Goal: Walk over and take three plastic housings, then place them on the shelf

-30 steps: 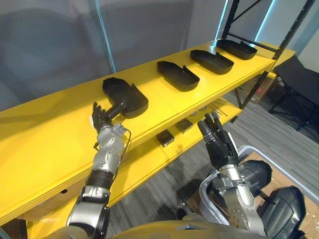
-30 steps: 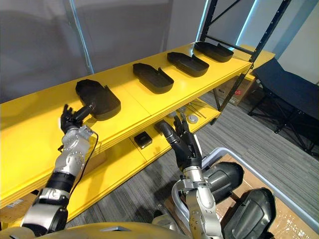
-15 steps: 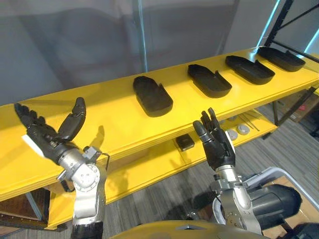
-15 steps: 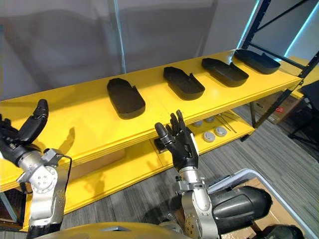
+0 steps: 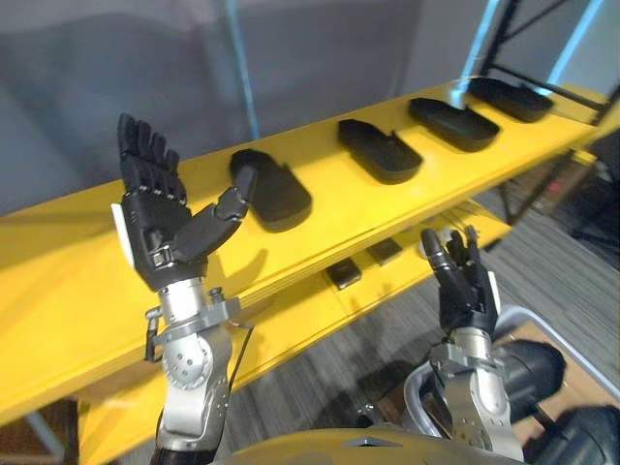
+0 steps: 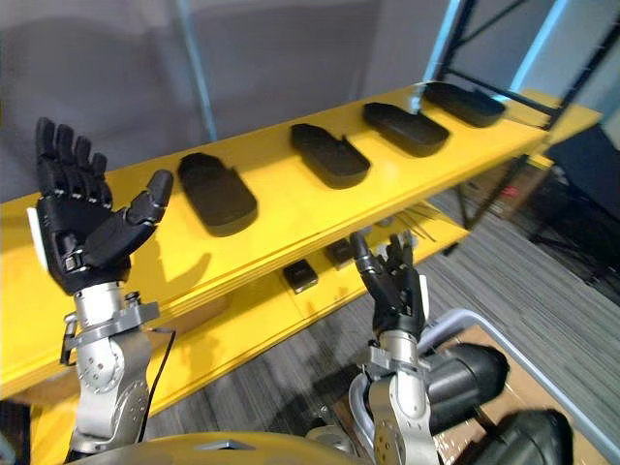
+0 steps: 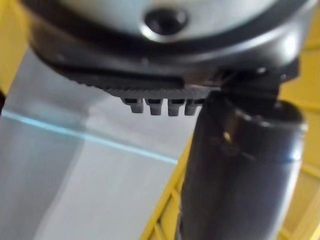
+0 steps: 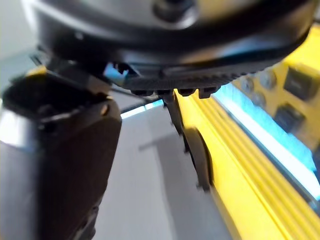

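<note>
Several black plastic housings lie in a row on the yellow shelf's top board (image 5: 77, 252). The nearest housing (image 5: 276, 190) is at the middle, a second housing (image 5: 380, 151) lies to its right, a third housing (image 5: 454, 123) further right, and another housing (image 5: 513, 98) at the far end. My left hand (image 5: 155, 223) is raised upright in front of the shelf, open, palm facing the housings, holding nothing. My right hand (image 5: 462, 281) stands lower right, below the shelf edge, fingers straight, open and empty.
A lower yellow board (image 5: 310, 310) carries small dark boxes (image 5: 344, 274) and round metal parts. A black rack upright (image 6: 484, 145) stands at the right end. Grey carpet floor (image 6: 572, 310) lies to the right; a grey wall (image 5: 320, 58) backs the shelf.
The camera has swung. My left hand has risen from low left to upright in front of the shelf. The right hand stays open, now lower right.
</note>
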### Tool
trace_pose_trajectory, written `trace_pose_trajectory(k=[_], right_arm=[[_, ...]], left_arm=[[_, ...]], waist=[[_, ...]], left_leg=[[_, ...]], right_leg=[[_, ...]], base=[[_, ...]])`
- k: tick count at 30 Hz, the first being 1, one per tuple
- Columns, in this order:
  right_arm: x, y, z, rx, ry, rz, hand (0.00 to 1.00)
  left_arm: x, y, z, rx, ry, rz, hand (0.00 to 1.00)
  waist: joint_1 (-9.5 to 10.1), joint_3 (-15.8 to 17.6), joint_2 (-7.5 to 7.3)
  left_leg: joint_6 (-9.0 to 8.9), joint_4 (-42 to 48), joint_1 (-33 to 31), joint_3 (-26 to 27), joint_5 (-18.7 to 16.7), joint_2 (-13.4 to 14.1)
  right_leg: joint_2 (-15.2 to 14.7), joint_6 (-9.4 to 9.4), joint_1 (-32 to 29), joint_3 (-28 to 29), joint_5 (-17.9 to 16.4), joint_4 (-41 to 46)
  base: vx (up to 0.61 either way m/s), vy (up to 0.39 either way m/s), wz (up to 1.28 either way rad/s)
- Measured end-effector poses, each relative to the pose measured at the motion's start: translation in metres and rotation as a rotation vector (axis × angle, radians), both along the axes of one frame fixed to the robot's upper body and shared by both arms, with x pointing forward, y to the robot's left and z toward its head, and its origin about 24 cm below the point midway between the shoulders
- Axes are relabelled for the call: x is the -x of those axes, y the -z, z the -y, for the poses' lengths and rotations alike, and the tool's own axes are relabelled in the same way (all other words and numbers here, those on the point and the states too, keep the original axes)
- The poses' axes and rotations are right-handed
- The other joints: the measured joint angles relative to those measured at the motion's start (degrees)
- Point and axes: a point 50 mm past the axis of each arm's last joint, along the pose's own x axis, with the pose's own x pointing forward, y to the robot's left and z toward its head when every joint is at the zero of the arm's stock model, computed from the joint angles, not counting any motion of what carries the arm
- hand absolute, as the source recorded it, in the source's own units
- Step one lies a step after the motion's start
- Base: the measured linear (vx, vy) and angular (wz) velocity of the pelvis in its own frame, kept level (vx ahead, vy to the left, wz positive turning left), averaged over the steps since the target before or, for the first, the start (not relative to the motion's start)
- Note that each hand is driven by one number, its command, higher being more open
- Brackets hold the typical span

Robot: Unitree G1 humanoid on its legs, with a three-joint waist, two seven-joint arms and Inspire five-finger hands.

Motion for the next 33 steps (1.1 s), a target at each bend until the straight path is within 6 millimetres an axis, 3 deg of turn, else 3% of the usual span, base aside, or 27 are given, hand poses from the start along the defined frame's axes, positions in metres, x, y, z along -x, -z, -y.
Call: trace_pose_trajectory(k=[2, 4, 7, 9, 11, 13, 14, 16, 18, 22, 24, 25, 26, 27, 28, 29, 30, 31, 33], right_arm=[[0.014, -0.014, 0.023, 0.053, 0.105, 0.052, 1.0], [0.025, -0.022, 0.036, 0.092, 0.17, 0.086, 1.0], [0.035, -0.024, 0.035, 0.062, 0.139, 0.118, 1.0], [0.029, -0.024, 0.028, 0.029, 0.087, 0.142, 1.0], [0.001, -0.03, 0.005, 0.004, -0.087, 0.226, 1.0], [-0.018, -0.035, -0.005, 0.02, -0.189, 0.268, 1.0], [-0.029, -0.033, -0.011, 0.023, -0.234, 0.268, 1.0], [-0.032, -0.028, -0.019, -0.004, -0.251, 0.241, 1.0], [-0.033, -0.023, -0.031, -0.046, -0.273, 0.208, 1.0], [-0.024, -0.012, -0.036, -0.093, -0.24, 0.14, 1.0], [-0.013, -0.005, -0.035, -0.132, -0.221, 0.114, 1.0], [-0.005, -0.002, -0.032, -0.164, -0.225, 0.111, 1.0], [-0.003, -0.002, -0.031, -0.185, -0.241, 0.119, 1.0], [-0.004, -0.003, -0.029, -0.177, -0.25, 0.135, 1.0], [-0.007, -0.007, -0.029, -0.181, -0.257, 0.17, 1.0], [-0.011, -0.011, -0.031, -0.179, -0.273, 0.191, 1.0], [-0.021, -0.016, -0.036, -0.169, -0.302, 0.221, 1.0], [-0.026, -0.019, -0.039, -0.16, -0.318, 0.231, 1.0], [-0.048, -0.02, -0.057, -0.169, -0.371, 0.242, 1.0]], left_arm=[[-0.009, -0.002, 0.01, -0.057, 0.06, 0.008, 1.0], [-0.014, -0.008, 0.018, -0.072, 0.098, 0.029, 1.0], [-0.021, -0.024, 0.024, -0.083, 0.123, 0.078, 1.0], [-0.02, -0.026, 0.024, -0.081, 0.12, 0.076, 1.0], [-0.011, -0.022, 0.005, -0.058, 0.019, 0.032, 1.0], [-0.005, -0.014, -0.006, -0.046, -0.038, -0.009, 1.0], [0.001, -0.005, -0.013, -0.041, -0.067, -0.051, 1.0], [0.008, 0.003, -0.021, -0.038, -0.08, -0.089, 1.0], [0.013, 0.004, -0.031, -0.017, -0.096, -0.073, 1.0], [0.018, -0.009, -0.032, 0.016, -0.067, 0.011, 1.0], [0.021, -0.018, -0.028, 0.017, -0.038, 0.059, 1.0], [0.022, -0.021, -0.027, 0.013, -0.033, 0.074, 1.0], [0.023, -0.022, -0.028, 0.005, -0.044, 0.08, 1.0], [0.023, -0.024, -0.028, -0.015, -0.059, 0.088, 1.0], [0.022, -0.027, -0.029, -0.031, -0.06, 0.104, 1.0], [0.022, -0.028, -0.03, -0.036, -0.058, 0.105, 1.0], [0.022, -0.027, -0.031, -0.041, -0.063, 0.098, 1.0], [0.022, -0.027, -0.033, -0.043, -0.069, 0.096, 1.0], [0.021, -0.025, -0.04, -0.067, -0.091, 0.089, 1.0]], waist=[[-4.48, 0.5, 0.44], [-7.06, 0.6, 0.53], [-7.45, 0.6, 0.94], [-6.46, 0.8, 1.0], [-2.48, 2.2, 1.94], [-0.43, 2.9, 4.1], [0.47, 3.1, 4.52], [2.96, 3.3, 4.12], [4.73, 3.7, 1.96], [4.32, 4.1, 1.51], [4.27, 4.7, 1.41], [4.3, 5.5, 1.4], [3.96, 5.8, 1.51], [3.7, 6.0, 2.47], [3.78, 6.1, 1.95], [4.2, 5.9, 1.65], [4.54, 6.4, 2.28], [4.83, 6.3, 2.18], [5.94, 6.1, 2.33]], left_leg=[[-0.13, 0.0, 1.6, 3.5, -1.3, 0.2], [-0.5, 0.0, 3.0, 7.1, -2.2, 0.3], [-1.22, 0.8, 3.8, 10.7, -3.6, 0.9], [-0.45, 5.2, 2.7, 7.1, -6.1, 0.7], [2.38, 15.6, -1.7, -10.1, -13.5, 1.9], [1.88, 19.3, -3.6, -16.9, -17.6, 1.9], [1.72, 21.0, -4.4, -17.1, -18.8, 1.7], [1.44, 21.8, -4.6, -16.7, -19.2, 1.4], [1.45, 23.0, -6.2, -17.2, -19.2, 1.0], [1.82, 23.7, -5.9, -17.5, -19.4, 0.5], [2.58, 23.7, -3.8, -14.0, -20.0, 0.3], [3.15, 23.7, -1.9, -11.3, -20.5, 0.1], [3.6, 23.7, -1.4, -9.8, -20.5, 0.2], [4.52, 23.3, -1.8, -8.0, -20.2, 0.7], [5.37, 23.2, -2.5, -6.0, -19.6, 0.6], [5.83, 23.2, -3.1, -5.0, -18.9, 0.6], [5.78, 23.2, -3.4, -4.3, -18.2, 1.2], [5.66, 23.4, -3.5, -4.0, -17.9, 1.7], [4.2, 23.6, -5.6, -3.3, -16.3, 4.6]], right_leg=[[0.4, 0.5, -0.1, 3.7, 0.3, -0.1], [1.3, 0.9, -0.7, 7.1, 0.6, -0.1], [2.6, 1.1, -1.6, 10.8, 1.0, -0.2], [3.2, 0.97, -2.5, 12.8, 1.4, -0.1], [5.2, 0.61, -3.6, 19.2, 2.1, -0.4], [6.5, 0.81, -4.6, 21.1, 2.7, -0.4], [6.6, 1.13, -5.2, 21.4, 3.0, 0.2], [6.5, 1.61, -5.6, 21.4, 3.3, 0.8], [6.2, 1.72, -6.9, 20.1, 3.4, 1.5], [7.7, 1.81, -10.0, 17.8, 3.4, 7.4], [8.4, 1.86, -11.5, 13.0, 3.5, 11.2], [8.2, 0.53, -11.4, 9.0, 4.6, 11.9], [8.1, 0.44, -11.3, 7.3, 6.9, 10.6], [7.7, 1.71, -10.5, 6.5, 9.7, 6.7], [6.3, -1.91, -12.6, 2.5, 3.5, 14.8], [4.7, -3.79, -13.9, -0.5, -1.6, 22.2], [2.2, -4.65, -14.0, -3.6, -6.0, 29.1], [0.8, -5.28, -13.5, -4.8, -7.2, 31.6], [-5.1, -6.42, -11.9, -9.0, -9.1, 38.7]], base=[[0.01, 0.042, -1.19], [0.01, 0.028, -0.89], [0.03, -0.01, -0.81], [0.04, -0.041, -0.74], [0.07, -0.053, -1.37], [-0.06, 0.087, -0.87], [-0.09, 0.143, -0.48], [-0.04, 0.086, -0.14], [-0.01, 0.052, 0.09], [0.01, 0.03, -0.31], [-0.04, 0.022, -0.91], [-0.13, 0.014, -1.11], [-0.16, 0.01, -1.22], [-0.21, 0.002, -1.04], [-0.22, 0.008, -0.82], [-0.22, 0.004, -0.63], [-0.13, 0.003, -0.39], [-0.13, -0.058, -0.35], [-0.14, -0.162, -0.31]])
